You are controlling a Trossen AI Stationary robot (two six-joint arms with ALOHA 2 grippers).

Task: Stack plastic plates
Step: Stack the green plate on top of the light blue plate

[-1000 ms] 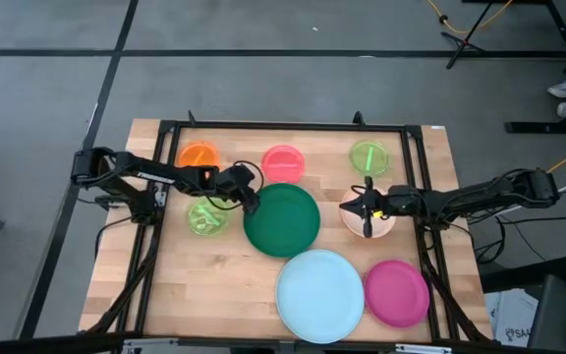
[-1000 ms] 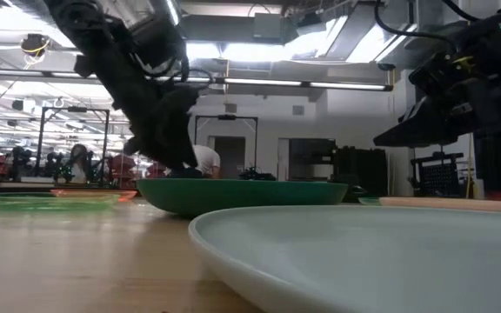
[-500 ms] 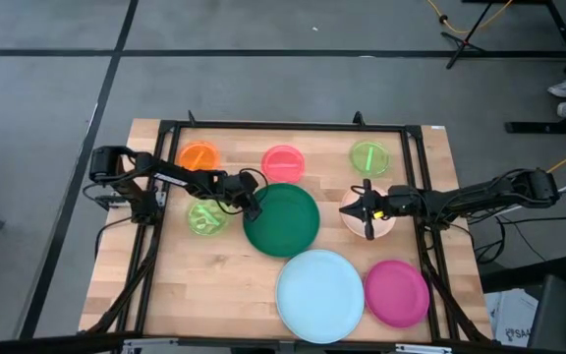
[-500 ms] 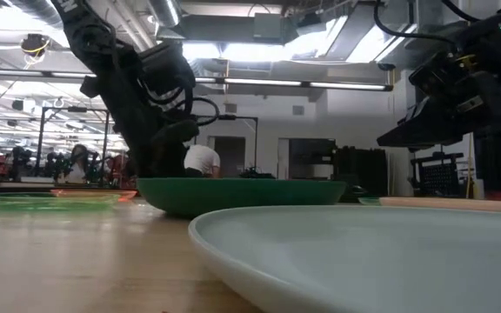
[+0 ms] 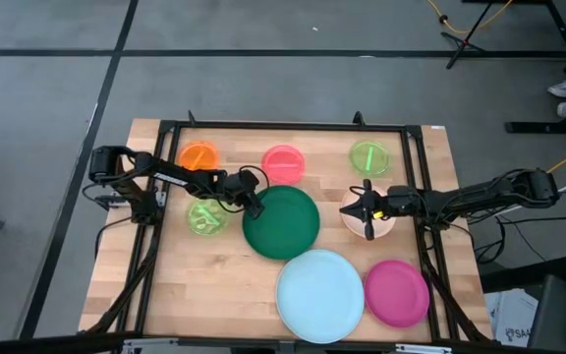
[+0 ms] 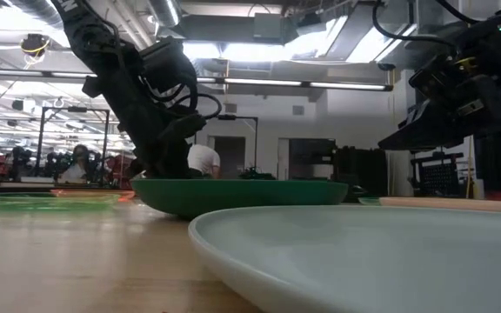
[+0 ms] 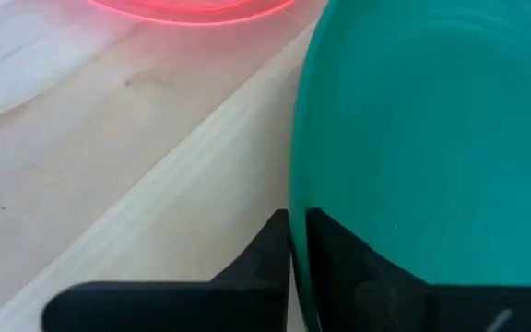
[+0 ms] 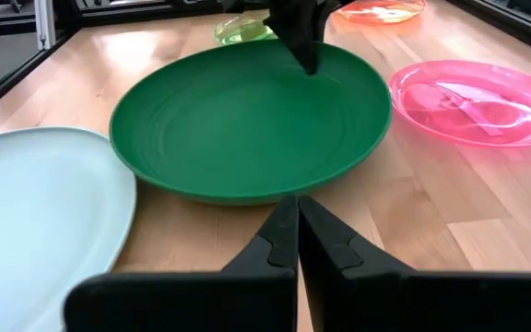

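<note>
The dark green plate (image 5: 283, 222) lies on the table's middle, and my left gripper (image 5: 254, 206) is shut on its left rim. My right gripper (image 5: 367, 216) hangs shut above the peach plate (image 5: 381, 224) at the right and touches nothing. The pale blue plate (image 5: 320, 295) and the magenta plate (image 5: 397, 292) lie near the front edge. Small orange (image 5: 198, 155), pink (image 5: 283, 161) and neon green (image 5: 369, 157) plates lie in a row at the back. A second neon green plate (image 5: 204, 218) lies under my left arm. My left gripper pinches the green plate's left rim (image 7: 297, 198), with one finger (image 7: 261, 263) outside the plate and the other (image 7: 348, 267) inside it. The fingers come from the table's left, slanting down. The plate's underside (image 6: 198, 209) rests on the table.
A black frame (image 5: 293, 126) runs around the tabletop. The pale blue plate's rim (image 6: 337, 252) fills the low view's foreground. Bare wood shows at the front left (image 5: 195, 285).
My left gripper has come down and a little toward the table's near edge, onto the green plate's left rim, and has taken hold of it. The plates lie where they were.
</note>
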